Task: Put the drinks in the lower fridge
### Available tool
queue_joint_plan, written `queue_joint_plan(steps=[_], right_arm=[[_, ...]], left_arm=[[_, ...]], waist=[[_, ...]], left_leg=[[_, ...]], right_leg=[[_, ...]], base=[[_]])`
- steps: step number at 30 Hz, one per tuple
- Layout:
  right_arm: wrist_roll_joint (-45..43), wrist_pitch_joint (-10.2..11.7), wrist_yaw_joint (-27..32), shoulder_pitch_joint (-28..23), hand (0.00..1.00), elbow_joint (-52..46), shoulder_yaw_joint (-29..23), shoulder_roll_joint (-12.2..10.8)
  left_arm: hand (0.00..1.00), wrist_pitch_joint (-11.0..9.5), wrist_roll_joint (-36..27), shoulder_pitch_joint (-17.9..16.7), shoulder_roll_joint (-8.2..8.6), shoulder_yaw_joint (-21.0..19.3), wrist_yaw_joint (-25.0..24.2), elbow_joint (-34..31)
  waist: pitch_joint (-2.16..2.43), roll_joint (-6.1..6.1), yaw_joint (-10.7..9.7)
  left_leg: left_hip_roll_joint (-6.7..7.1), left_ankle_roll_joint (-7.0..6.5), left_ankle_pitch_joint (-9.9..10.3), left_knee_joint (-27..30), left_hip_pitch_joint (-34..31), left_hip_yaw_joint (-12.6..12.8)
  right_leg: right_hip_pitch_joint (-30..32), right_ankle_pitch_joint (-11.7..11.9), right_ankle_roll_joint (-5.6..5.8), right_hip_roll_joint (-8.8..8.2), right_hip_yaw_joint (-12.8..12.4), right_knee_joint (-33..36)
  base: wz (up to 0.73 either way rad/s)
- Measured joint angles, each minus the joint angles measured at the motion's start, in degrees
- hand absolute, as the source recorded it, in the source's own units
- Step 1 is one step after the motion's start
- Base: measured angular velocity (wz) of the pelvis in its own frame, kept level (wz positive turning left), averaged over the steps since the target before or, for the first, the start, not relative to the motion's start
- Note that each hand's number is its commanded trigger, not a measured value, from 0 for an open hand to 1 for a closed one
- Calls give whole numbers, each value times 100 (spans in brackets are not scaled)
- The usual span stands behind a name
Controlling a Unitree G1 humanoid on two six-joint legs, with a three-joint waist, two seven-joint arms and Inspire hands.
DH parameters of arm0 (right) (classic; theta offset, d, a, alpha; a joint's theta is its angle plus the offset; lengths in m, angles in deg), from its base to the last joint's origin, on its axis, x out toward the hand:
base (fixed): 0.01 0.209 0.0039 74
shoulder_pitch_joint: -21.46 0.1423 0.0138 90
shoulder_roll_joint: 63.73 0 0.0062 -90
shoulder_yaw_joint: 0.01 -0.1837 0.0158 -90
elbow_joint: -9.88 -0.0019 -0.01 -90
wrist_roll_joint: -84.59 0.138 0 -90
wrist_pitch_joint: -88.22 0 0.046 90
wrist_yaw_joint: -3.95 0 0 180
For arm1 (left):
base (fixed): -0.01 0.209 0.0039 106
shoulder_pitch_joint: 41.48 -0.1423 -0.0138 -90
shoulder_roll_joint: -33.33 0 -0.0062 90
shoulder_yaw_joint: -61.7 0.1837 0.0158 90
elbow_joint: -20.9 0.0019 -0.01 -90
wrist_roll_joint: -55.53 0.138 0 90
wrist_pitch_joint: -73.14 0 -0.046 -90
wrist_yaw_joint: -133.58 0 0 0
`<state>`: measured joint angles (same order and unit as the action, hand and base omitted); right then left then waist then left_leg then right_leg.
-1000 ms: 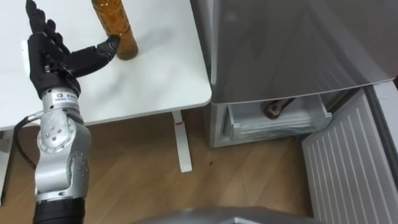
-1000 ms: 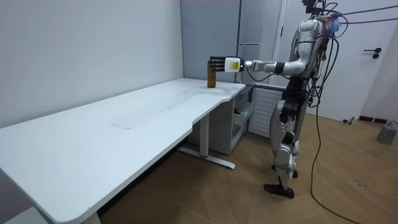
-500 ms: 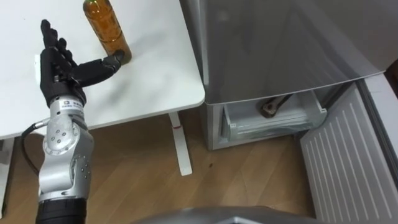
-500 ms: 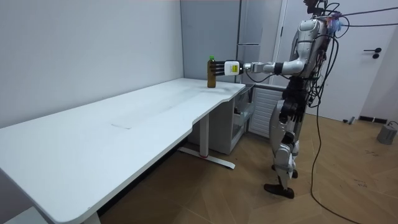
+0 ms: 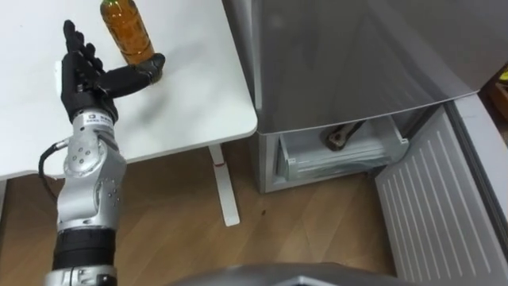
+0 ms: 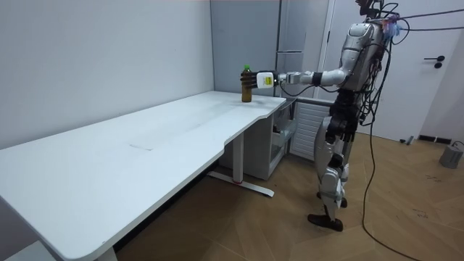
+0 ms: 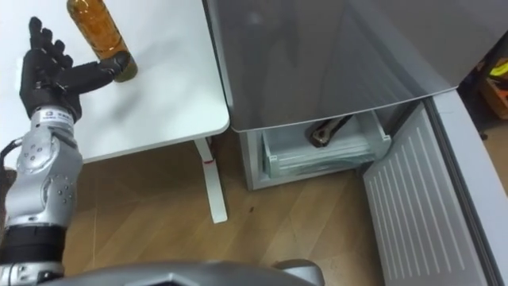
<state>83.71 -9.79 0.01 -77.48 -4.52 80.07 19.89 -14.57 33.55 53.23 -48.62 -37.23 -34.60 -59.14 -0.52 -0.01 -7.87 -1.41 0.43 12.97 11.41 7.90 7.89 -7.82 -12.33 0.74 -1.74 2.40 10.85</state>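
Amber bottle point(image 5: 127, 30), one, beside left hand point(image 5: 83, 75)

Glossy metal fridge point(image 5: 357, 56), matt table point(image 5: 190, 95)

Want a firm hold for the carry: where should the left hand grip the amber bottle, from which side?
Probably wrap the bottle at mid-body from its left, where the open left hand is; it stands upright on the table, sides exposed.

The white table point(image 5: 198, 95) is free on all sides of the bottle point(image 5: 127, 32). Beside it, the fridge point(image 5: 357, 56) has its lower drawer point(image 5: 341, 161) pulled out and its door point(image 5: 429, 214) swung wide; a dark object point(image 5: 336, 140) lies inside.
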Motion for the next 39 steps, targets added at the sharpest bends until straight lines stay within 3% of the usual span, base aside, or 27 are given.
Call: queue_joint_plan(steps=[6, 10, 20, 25, 31, 39], right_arm=[[-78, -86, -128, -67, 0, 2, -4, 3], [-202, -88, -211, -67, 0, 7, -28, 3], [-237, -82, -187, -83, 0, -6, -35, 21], [-449, -79, -223, -146, 0, -27, -41, 32], [-450, -81, -231, -139, 0, -23, -47, 42], [-450, -83, -243, -142, 0, -21, -47, 163]], left_arm=[[0, 44, -107, 320, -110, -5, -8, 572], [0, 240, -103, 403, -205, -34, 15, 696], [0, 241, -107, 614, -719, -69, 179, 1097], [0, 243, -105, 894, -792, -331, 168, 1513], [0, 247, -103, 1080, -1050, -449, 179, 1833], [0, 247, -104, 1080, -1077, -449, 182, 1834]], waist=[[6, 10, -19], [7, 10, -90], [10, 119, -153], [12, 147, -133], [16, 154, -143], [25, 170, -141]], left_leg=[[-12, 0, 0, -9, 43, 134], [-8, -1, 1, -53, 80, 150], [-58, 15, 11, -175, 184, 278], [-60, 16, 11, -175, 220, 316], [-60, 16, 11, -173, 233, 363], [-60, 16, 11, -177, 247, 375]], right_leg=[[41, 2, -2, 13, -143, 84], [55, 8, 8, 25, -238, 89], [89, 54, -13, 103, -405, 87], [84, 54, -13, 112, -468, 88], [96, 55, -10, 118, -538, 99], [93, 55, -8, 121, -549, 100]], base=[[-14], [-9], [-10], [-7], [-4], [0]])
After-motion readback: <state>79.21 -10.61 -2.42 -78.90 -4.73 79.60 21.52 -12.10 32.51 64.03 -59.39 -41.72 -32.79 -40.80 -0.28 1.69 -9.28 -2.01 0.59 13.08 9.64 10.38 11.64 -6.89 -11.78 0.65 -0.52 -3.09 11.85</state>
